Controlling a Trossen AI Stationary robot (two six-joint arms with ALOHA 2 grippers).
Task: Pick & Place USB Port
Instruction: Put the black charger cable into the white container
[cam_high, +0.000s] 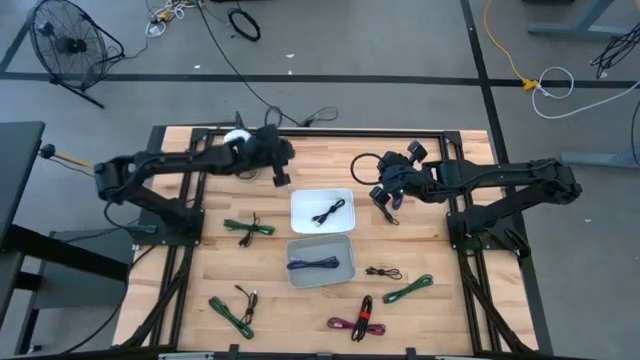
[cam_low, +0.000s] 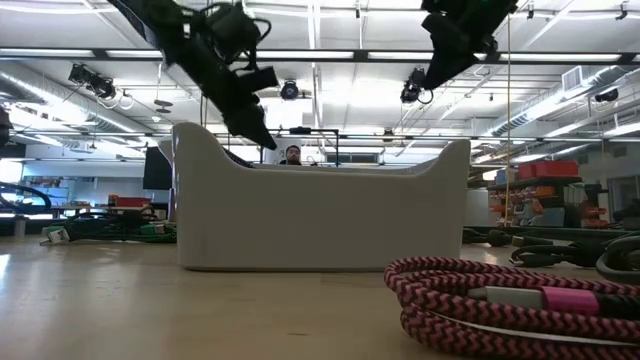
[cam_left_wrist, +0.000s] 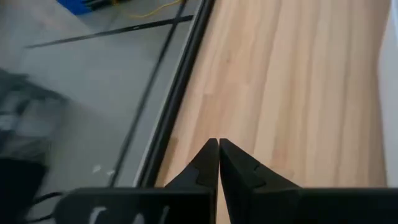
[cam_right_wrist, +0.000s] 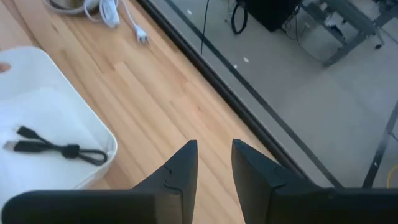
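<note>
A white tray and a grey tray sit mid-table. The far tray (cam_high: 299, 199) holds a bundled black USB cable (cam_high: 330, 212), also seen in the right wrist view (cam_right_wrist: 56, 149). The near tray (cam_high: 296, 274) holds a blue cable (cam_high: 315, 264). My left gripper (cam_high: 281, 179) hangs shut above bare wood just left of the far tray, its tips closed together (cam_left_wrist: 219, 149) with nothing between them. My right gripper (cam_high: 388, 204) hovers open to the right of the far tray, its fingers apart (cam_right_wrist: 214, 152) with nothing between them. Both show high in the low view (cam_low: 250, 120) (cam_low: 440, 65).
Loose bundled cables lie on the wood: green and black ones (cam_high: 248, 229) left of the trays, another such pair (cam_high: 233, 312) near the front left, a black one (cam_high: 384, 272), a green one (cam_high: 408, 290) and a magenta one (cam_high: 352, 322), (cam_low: 500, 305) toward the front right. A white cord (cam_right_wrist: 106, 9) lies at the far edge.
</note>
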